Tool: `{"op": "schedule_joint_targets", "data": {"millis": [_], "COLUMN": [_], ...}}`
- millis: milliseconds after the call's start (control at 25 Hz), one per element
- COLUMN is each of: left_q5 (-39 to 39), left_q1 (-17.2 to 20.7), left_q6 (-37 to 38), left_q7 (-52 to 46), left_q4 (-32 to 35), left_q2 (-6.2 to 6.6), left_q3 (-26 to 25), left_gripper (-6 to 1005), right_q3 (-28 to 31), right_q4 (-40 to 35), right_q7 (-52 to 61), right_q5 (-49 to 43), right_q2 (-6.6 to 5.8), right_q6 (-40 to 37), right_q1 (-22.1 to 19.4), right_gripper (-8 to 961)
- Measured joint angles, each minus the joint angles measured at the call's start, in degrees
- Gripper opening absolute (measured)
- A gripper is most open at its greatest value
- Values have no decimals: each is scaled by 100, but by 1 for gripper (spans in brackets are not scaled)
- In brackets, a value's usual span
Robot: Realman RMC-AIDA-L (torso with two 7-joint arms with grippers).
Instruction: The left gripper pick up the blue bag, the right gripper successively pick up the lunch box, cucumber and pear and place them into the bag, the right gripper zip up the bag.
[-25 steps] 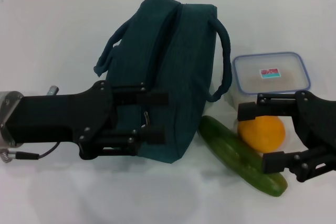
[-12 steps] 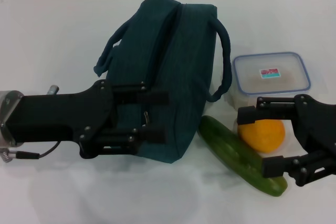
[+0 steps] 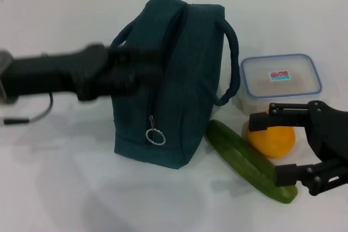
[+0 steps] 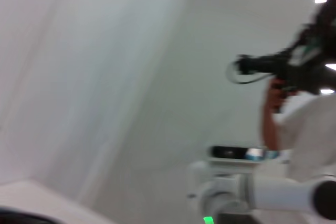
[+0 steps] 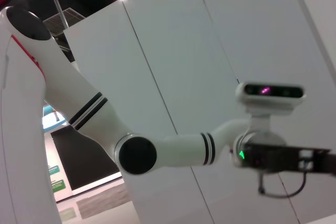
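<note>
The blue bag (image 3: 185, 80) stands upright mid-table, its zipper pull ring (image 3: 155, 136) hanging on the near side. My left gripper (image 3: 148, 68) is a motion-blurred black shape at the bag's left side, level with its left handle. The clear lunch box (image 3: 281, 77) with a blue rim sits to the right of the bag. In front of it lie the orange-yellow pear and the long green cucumber (image 3: 244, 158). My right gripper (image 3: 273, 148) is open at the lower right, its upper finger over the pear's top and its lower finger near the cucumber's end.
The white table (image 3: 65, 188) has bare room in front of and left of the bag. The wrist views face away from the table and show walls, the robot's white arm (image 5: 173, 148) and a person with a camera (image 4: 294, 77).
My left gripper has moved quickly from the bag's lower left corner toward its left handle, uncovering the zipper ring. The right gripper has sunk a little lower around the pear and cucumber.
</note>
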Motion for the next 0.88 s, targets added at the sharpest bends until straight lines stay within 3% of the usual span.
{"op": "schedule_joint_targets", "data": {"millis": [200,400,640,880], "left_q5": [571,1322,2226,2909], "left_q1": [-157,-368,-781,-1000], "left_q6": [-451,-867,-1032,-1141], "left_q7": [-1355,-2765,-3692,-3863], "left_q4": [1312,2523,2804,2814], "left_q2": [-16,-59,-107,-231], "left_q3": [-473,-498,-484,-472], "left_gripper": [656,655,654,654], "right_q3": [17,48,49,43], "right_q4": [5,4,5,10], "right_q7": [-67,-114,-194,-293], "right_q5": [0,0,-1,-4], "right_q2": [-23,-41,-58,-61], "right_q6": [0,8,59,123], "right_q1": [-87,-196,-306,-367], "right_gripper": [867,866,865,864]}}
